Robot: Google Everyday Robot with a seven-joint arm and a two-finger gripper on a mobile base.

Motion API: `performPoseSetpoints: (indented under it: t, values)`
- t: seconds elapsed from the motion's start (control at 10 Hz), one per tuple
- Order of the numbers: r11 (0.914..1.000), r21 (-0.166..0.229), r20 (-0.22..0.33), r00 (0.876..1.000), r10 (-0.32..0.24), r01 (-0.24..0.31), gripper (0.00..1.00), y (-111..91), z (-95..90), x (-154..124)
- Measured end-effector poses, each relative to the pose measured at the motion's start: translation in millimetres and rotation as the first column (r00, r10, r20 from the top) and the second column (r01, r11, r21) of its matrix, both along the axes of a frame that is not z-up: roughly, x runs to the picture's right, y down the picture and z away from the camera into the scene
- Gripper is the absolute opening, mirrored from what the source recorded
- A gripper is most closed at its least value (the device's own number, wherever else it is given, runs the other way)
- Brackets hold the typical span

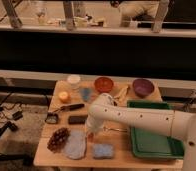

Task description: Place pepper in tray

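The pepper [89, 135] shows only as a small orange-red patch on the table, at the tip of my gripper [90, 132]. The gripper hangs low from the white arm, which reaches across from the right. It is shut on the pepper just above the tabletop, between the grey cloth and the tray. The green tray [141, 105] stands on the right side of the table, a hand's width from the gripper. The arm crosses over the tray's left rim.
Along the back stand a white cup [74, 80], an orange-red bowl [104, 84] and a purple bowl [142, 86]. An orange fruit [64, 96], a dark pen-like stick [68, 107] and a black block [77, 119] lie to the left. A brown cone [58, 139], grey cloth [76, 145] and blue sponge [103, 150] lie in front.
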State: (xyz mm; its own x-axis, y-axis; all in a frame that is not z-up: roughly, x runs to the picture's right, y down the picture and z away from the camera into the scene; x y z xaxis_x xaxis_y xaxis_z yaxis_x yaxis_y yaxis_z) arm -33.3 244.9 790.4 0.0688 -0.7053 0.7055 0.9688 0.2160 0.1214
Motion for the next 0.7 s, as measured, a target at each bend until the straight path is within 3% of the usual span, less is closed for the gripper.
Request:
performPoseSetpoints:
  t: [0.4, 0.7]
  values:
    - [0.9984, 0.047, 0.022, 0.999, 0.031, -0.032, 0.1, -23.6, -29.7, 1.7]
    - [0.9913, 0.1, 0.022, 0.996, 0.084, -0.085, 0.1, -44.9, -53.4, 13.2]
